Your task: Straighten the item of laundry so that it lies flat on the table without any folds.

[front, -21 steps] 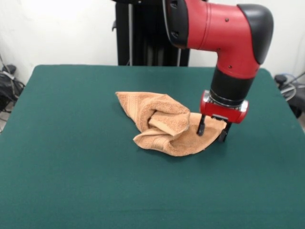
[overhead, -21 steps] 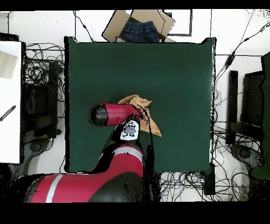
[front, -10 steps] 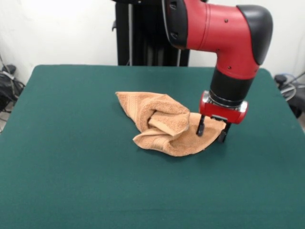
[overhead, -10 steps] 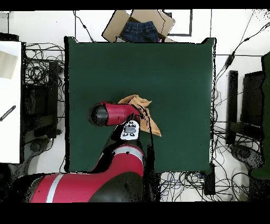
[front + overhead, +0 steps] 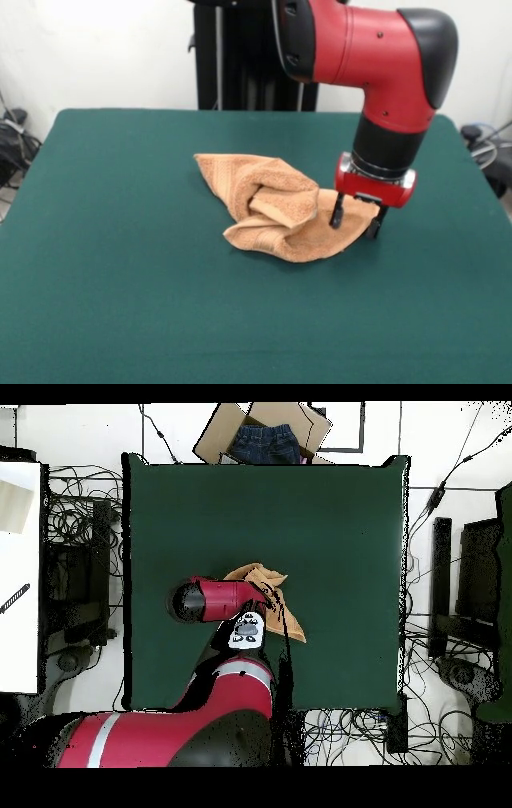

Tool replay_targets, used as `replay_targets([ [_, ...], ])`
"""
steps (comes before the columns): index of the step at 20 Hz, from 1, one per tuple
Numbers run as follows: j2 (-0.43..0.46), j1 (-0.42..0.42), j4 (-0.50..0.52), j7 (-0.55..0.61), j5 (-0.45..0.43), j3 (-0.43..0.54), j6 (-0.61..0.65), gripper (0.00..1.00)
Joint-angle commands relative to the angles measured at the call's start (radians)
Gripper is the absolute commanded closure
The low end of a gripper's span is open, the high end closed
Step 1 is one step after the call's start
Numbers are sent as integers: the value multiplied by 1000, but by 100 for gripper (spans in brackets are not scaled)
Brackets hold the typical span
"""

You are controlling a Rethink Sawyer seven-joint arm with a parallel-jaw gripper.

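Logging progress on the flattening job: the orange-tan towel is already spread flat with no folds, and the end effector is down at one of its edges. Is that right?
Not quite. The front view shows the towel still crumpled, with a fold bunched up in its middle. The end effector is indeed down at its edge, fingers apart on the table.

White wall (image 5: pixel 96 56) behind; cables (image 5: pixel 75 514) and a cardboard box (image 5: pixel 262 429) on the floor.

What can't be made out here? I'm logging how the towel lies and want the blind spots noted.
- Overhead view: the arm covers much of the towel; the gripper is wholly hidden under it.
- Front view: the towel is bunched, so what lies under its folds is hidden.
- Front view: the gripper straddles the towel's corner with its fingers apart; contact with the table cannot be told.
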Motion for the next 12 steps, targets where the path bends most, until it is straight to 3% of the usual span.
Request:
replay_targets([
  [1, 50, -18, -13, 146, 35, 44, 0, 0],
  [12, 61, -16, -2, 159, 33, 44, -36, 0],
])
